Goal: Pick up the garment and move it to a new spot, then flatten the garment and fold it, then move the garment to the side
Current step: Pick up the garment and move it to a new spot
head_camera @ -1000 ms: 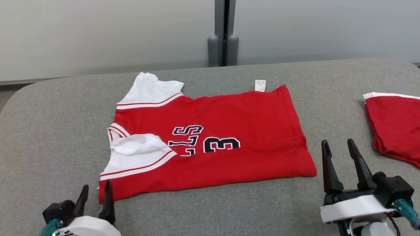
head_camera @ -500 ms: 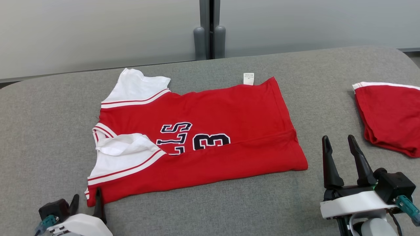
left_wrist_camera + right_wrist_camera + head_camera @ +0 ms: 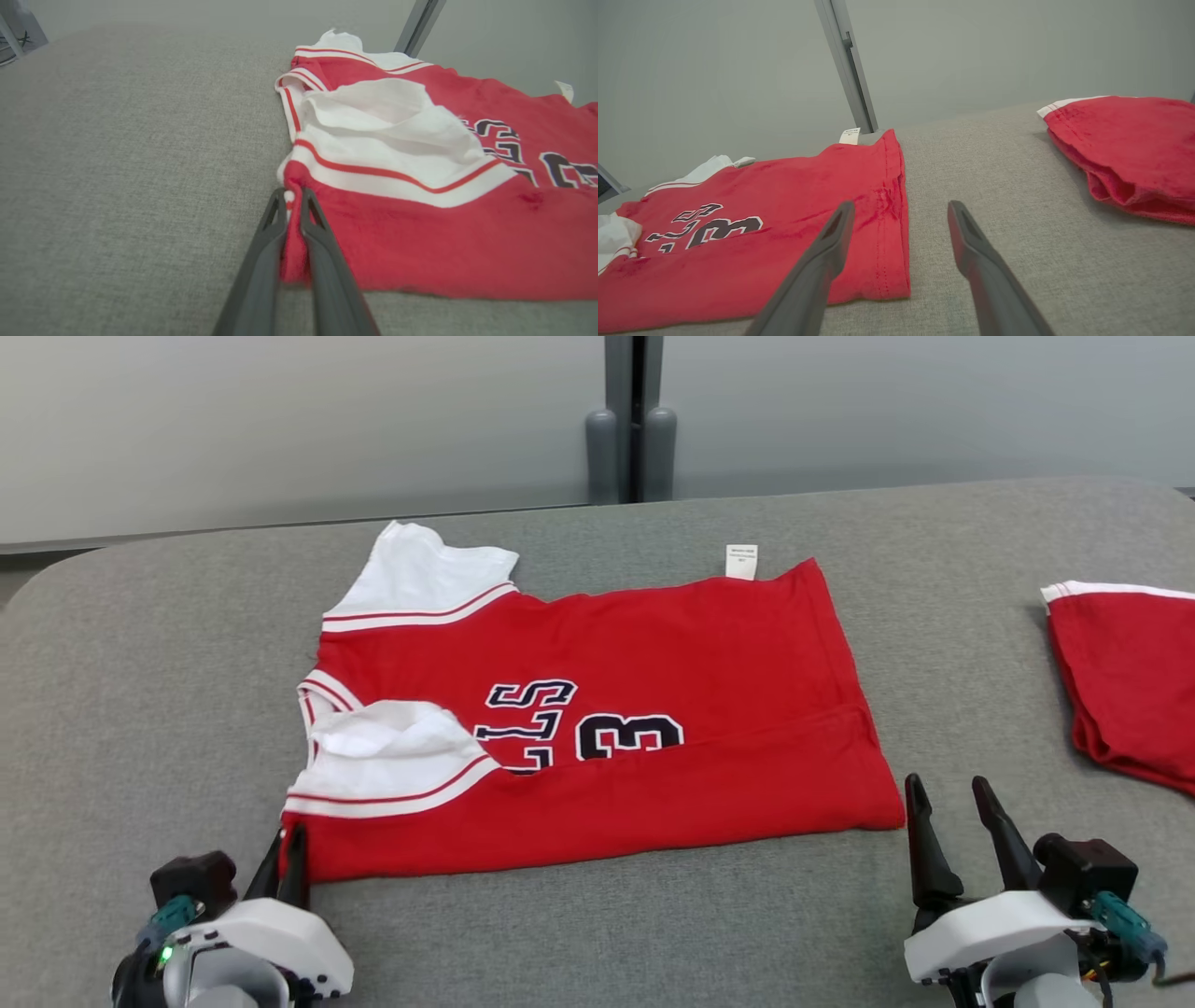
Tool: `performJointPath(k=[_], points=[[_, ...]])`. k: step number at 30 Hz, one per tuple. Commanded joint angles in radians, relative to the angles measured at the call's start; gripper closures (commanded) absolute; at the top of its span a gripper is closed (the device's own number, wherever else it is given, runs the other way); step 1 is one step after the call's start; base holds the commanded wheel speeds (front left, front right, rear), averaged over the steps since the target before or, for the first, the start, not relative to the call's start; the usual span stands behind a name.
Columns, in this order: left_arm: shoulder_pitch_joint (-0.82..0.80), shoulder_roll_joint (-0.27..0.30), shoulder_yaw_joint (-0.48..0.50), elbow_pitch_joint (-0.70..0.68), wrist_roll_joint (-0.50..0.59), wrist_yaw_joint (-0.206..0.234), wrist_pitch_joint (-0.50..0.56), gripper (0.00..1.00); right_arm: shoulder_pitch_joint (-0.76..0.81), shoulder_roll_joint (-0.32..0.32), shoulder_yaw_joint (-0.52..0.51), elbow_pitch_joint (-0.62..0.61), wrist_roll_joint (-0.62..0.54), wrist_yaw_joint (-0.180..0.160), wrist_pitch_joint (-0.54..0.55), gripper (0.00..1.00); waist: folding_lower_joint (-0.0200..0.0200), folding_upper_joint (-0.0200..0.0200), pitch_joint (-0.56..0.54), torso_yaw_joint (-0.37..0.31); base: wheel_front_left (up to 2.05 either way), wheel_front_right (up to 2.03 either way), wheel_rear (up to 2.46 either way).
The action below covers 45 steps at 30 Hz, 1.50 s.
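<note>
You're working in what looks like a lab or test room. The bench is a broad grey woven-fabric-covered table point(image 3: 140, 728) with rounded far corners. Along its far side stand plain pale grey wall panels point(image 3: 280, 420), joined by a dark grey metal post point(image 3: 633, 411). A red-and-white numbered jersey point(image 3: 653, 653) lies spread out mid-table, and a folded red cloth garment point(image 3: 1130, 681) lies at the right.
</note>
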Motion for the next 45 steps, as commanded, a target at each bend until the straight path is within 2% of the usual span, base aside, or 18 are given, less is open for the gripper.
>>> performJointPath(k=[1, 6, 9, 11, 19, 20, 21, 22, 25, 33, 40, 45], points=[[-0.003, -0.001, -0.013, -0.033, 0.009, -0.01, -0.005, 1.0, -0.023, -0.004, -0.004, 0.037, -0.003, 0.0, 0.013, 0.0, -0.0001, -0.0001, 0.004, 0.019, 0.0, 0.0, 0.0], [0.019, -0.007, -0.03, -0.152, 0.025, -0.017, -0.006, 1.0, -0.086, 0.003, -0.042, 0.16, 0.041, 0.0, 0.063, 0.0, -0.0001, -0.0001, 0.017, 0.058, 0.0, 0.0, 0.0], [0.03, -0.01, -0.048, -0.197, 0.033, -0.021, -0.006, 1.0, -0.127, 0.004, -0.068, 0.233, 0.133, 0.0, 0.116, 0.0, -0.0001, -0.0001, 0.03, 0.077, 0.0, 0.0, 0.0], [0.028, -0.013, -0.061, -0.215, 0.032, -0.022, -0.006, 1.0, -0.156, 0.007, -0.056, 0.266, 0.211, 0.0, 0.142, 0.0, -0.0001, -0.0001, 0.04, 0.089, 0.0, 0.0, 0.0], [0.025, -0.012, -0.09, -0.243, 0.024, -0.024, -0.006, 1.0, -0.218, 0.014, -0.007, 0.402, 0.296, 0.0, 0.179, 0.0, -0.0001, -0.0001, 0.058, 0.114, 0.0, 0.0, 0.0], [0.025, -0.011, -0.091, -0.244, 0.023, -0.025, -0.006, 1.0, -0.222, 0.015, 0.0, 0.412, 0.298, 0.0, 0.178, 0.56, -0.0001, -0.0001, 0.057, 0.115, 0.0, 0.0, 0.0], [0.026, -0.009, -0.09, -0.243, 0.023, -0.025, -0.006, 1.0, -0.224, 0.015, 0.006, 0.419, 0.301, 0.0, 0.173, 0.95, -0.0001, -0.0001, 0.056, 0.115, 0.0, 0.0, 0.0], [0.028, -0.007, -0.09, -0.241, 0.024, -0.025, -0.006, 1.0, -0.227, 0.015, 0.014, 0.423, 0.302, 0.0, 0.168, 1.0, -0.0001, -0.0001, 0.053, 0.115, 0.0, 0.0, 0.0], [0.034, -0.004, -0.088, -0.236, 0.025, -0.023, -0.006, 1.0, -0.231, 0.014, 0.03, 0.425, 0.304, 0.0, 0.156, 1.0, -0.0001, -0.0001, 0.045, 0.112, 0.0, 0.0, 0.0], [0.063, 0.003, -0.078, -0.207, 0.028, -0.023, -0.006, 1.0, -0.212, -0.044, 0.08, 0.396, 0.321, 0.0, 0.137, 1.0, -0.0001, -0.0001, -0.011, 0.095, 0.0, 0.0, 0.0], [0.116, 0.02, -0.084, -0.207, 0.019, -0.023, -0.006, 1.0, -0.151, -0.103, 0.108, 0.324, 0.364, 0.0, 0.199, 1.0, -0.0001, -0.0001, -0.053, 0.088, 0.0, 0.0, 0.0], [0.18, 0.029, -0.103, -0.243, 0.017, -0.022, 0.041, 1.0, -0.087, -0.145, 0.135, 0.242, 0.382, 0.0, 0.282, 1.0, -0.0001, -0.0001, -0.07, 0.085, 0.0, 0.0, 0.0]])
